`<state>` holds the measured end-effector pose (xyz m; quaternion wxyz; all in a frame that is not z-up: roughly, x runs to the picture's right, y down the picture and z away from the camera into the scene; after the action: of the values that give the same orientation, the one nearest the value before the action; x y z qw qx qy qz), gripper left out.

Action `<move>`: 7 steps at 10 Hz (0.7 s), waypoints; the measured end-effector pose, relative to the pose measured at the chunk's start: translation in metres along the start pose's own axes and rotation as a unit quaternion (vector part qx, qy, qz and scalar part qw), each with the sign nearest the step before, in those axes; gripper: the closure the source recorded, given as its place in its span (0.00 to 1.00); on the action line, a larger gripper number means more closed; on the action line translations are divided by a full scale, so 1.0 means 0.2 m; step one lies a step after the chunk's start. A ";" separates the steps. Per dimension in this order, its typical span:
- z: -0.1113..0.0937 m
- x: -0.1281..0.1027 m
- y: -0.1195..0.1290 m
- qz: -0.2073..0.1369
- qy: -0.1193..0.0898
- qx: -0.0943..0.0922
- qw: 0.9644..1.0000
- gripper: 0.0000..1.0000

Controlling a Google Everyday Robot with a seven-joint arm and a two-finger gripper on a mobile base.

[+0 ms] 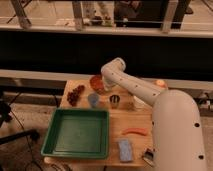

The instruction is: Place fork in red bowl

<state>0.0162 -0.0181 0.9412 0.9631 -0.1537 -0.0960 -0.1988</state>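
The gripper (104, 85) hangs right at the red bowl (94, 81), at the table's (125, 122) far side. Whether it holds the fork cannot be told. A low, centred release over the bowl would likely serve best.

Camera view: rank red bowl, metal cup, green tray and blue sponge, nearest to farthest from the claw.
From the claw, at the bowl's rim:
1. red bowl, beside it
2. metal cup, table middle
3. green tray, front left
4. blue sponge, front edge
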 end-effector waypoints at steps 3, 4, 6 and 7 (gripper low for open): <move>-0.02 -0.01 -0.03 0.001 0.003 0.014 1.000 0.64; -0.04 -0.02 -0.05 0.001 0.002 0.023 1.000 0.67; -0.06 -0.03 -0.09 -0.003 0.000 0.038 0.999 0.85; -0.06 -0.05 -0.11 -0.007 -0.001 0.044 0.999 0.95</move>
<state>-0.0007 -0.0385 0.9324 0.9675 -0.1111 -0.1069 -0.2006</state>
